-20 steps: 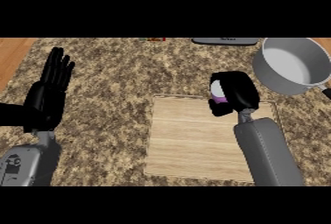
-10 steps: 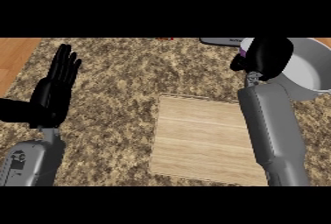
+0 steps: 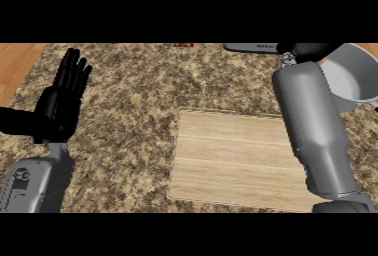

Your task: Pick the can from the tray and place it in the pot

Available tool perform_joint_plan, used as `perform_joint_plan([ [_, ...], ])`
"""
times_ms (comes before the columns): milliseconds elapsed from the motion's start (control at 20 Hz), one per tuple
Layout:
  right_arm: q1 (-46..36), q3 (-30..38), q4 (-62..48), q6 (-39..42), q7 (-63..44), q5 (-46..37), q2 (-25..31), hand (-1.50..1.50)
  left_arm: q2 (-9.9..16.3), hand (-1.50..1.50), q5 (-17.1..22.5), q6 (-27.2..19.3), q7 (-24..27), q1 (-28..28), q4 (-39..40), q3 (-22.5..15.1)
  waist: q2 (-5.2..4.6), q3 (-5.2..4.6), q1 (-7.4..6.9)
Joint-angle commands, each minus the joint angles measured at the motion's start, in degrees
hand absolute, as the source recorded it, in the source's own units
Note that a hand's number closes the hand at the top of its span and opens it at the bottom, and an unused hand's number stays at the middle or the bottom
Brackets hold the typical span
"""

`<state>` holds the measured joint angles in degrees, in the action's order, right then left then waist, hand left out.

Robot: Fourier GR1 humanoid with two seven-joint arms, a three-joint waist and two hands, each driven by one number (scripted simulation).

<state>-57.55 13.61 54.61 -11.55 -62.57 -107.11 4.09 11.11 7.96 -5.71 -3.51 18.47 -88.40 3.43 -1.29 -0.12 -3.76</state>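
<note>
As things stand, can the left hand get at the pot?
Probably not. The left hand rests open at the counter's far left, while the pot sits at the far right, with the right forearm stretched across the wooden tray between them.

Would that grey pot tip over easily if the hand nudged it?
Probably not: the pot looks wide and sits flat on the counter, so it would likely slide rather than tip. Its smooth grey wall might feel slippery.

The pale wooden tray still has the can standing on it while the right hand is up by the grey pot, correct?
Not quite. In the head view the pale wooden tray is bare; no can stands on it. The right hand is indeed up by the grey pot.
</note>
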Motion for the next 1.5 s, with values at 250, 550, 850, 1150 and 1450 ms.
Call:
perform_joint_plan([
  [250, 1.2, 6.7, -5.4, -3.6, -7.1, -1.0, 2.1, 1.5, 0.5, 0.0, 0.1, 0.1, 0.0, -0.7, 1.0, 1.3, 1.05, 0.13, 3.14],
  [550, 6.3, 9.7, -3.9, -10.2, -2.6, 2.2, 4.9, 1.5, 1.3, 0.0, 0.9, 0.6, 0.5, -0.7, 1.9, 3.2, 1.09, 0.14, 3.3],
  [850, 13.6, 10.4, -0.1, -11.9, 5.5, 8.7, 8.6, 1.5, 0.3, 0.0, 0.4, 0.8, 2.4, -2.2, 2.6, 3.4, 1.24, 0.12, 3.64],
  [1150, 19.6, 12.1, 0.5, -15.4, 11.9, 15.8, 12.1, 1.5, 0.6, 0.0, -0.1, 0.5, 2.3, -0.3, 3.6, 4.2, 1.32, 0.12, 4.0],
  [1450, 16.1, 20.5, -16.1, -20.9, 17.4, 26.5, 15.7, 1.5, -1.1, 0.0, -1.4, -1.0, -1.6, -2.3, -2.6, 1.1, 0.85, 0.29, 2.54],
])
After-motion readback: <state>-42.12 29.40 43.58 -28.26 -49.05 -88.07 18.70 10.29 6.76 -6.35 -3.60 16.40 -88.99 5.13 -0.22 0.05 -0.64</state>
